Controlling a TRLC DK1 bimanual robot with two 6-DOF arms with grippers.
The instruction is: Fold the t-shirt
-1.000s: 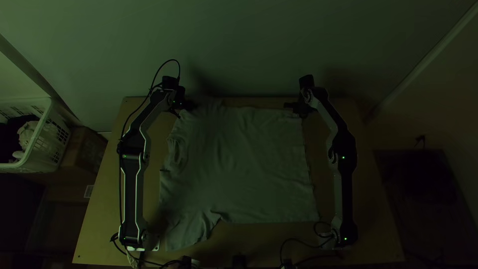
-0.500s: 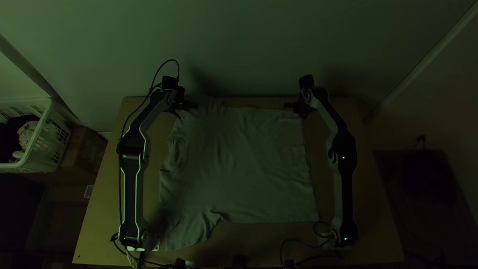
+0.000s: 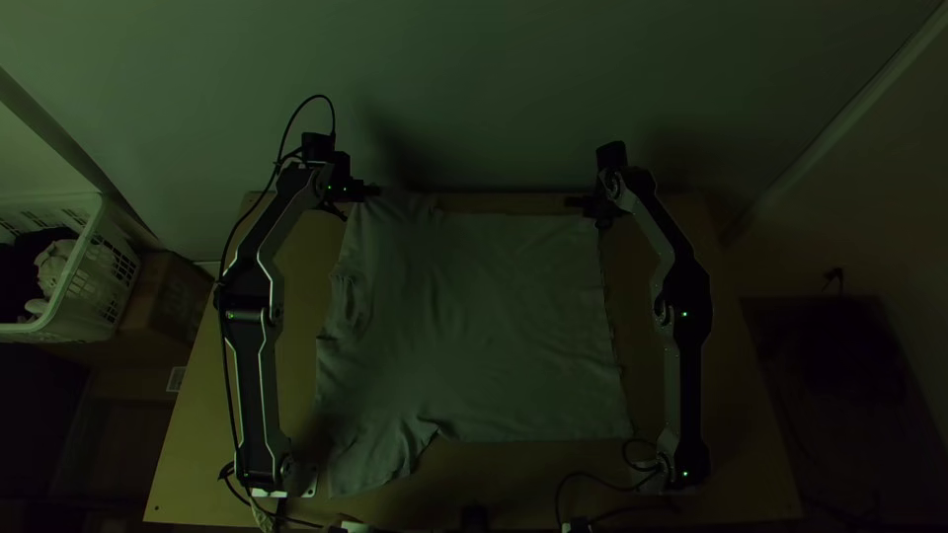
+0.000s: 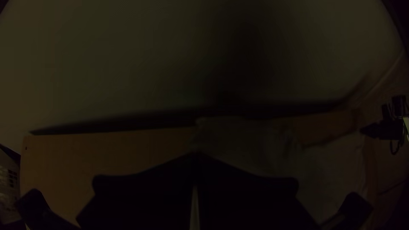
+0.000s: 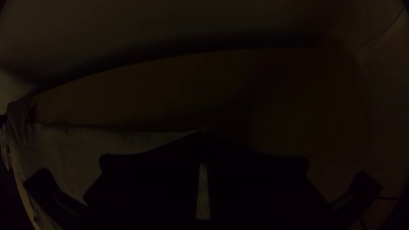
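Cables (image 3: 592, 475), black, thin and curved, loop across the near part of the light wooden table (image 3: 741, 464), a flat, smooth-looking board. Pale, soft, plain t-shirt (image 3: 494, 326) lies spread between the two jointed arms, its neck end towards the left arm (image 3: 259, 385) and its straight hem towards the right arm (image 3: 683, 385); both arms have black housings with pale trim. The near sleeve (image 3: 370, 462) slants outward in shallow creases. The body is nearly rectangular and mostly flat, with faint ripples; the collar (image 3: 346, 304) forms a small, rumpled curve on the neck side. Beside the table, beyond the left arm, stands a white plastic basket (image 3: 97, 281) with slotted walls, holding dark and pale bunched cloth; next to it is a brown box (image 3: 170, 296).

At the far side, the left gripper (image 3: 355, 200), black with wide flat fingers, has its tips together, clamped on the outer edge of the wrinkled far sleeve (image 3: 400, 212). The right gripper (image 3: 596, 213), of the same black, broad-fingered form, is closed on the far hem corner; in the right wrist view the cloth's edge runs up to the joined tips. Behind the table's far edge rises a plain pale wall (image 3: 474, 89), softly shadowed.
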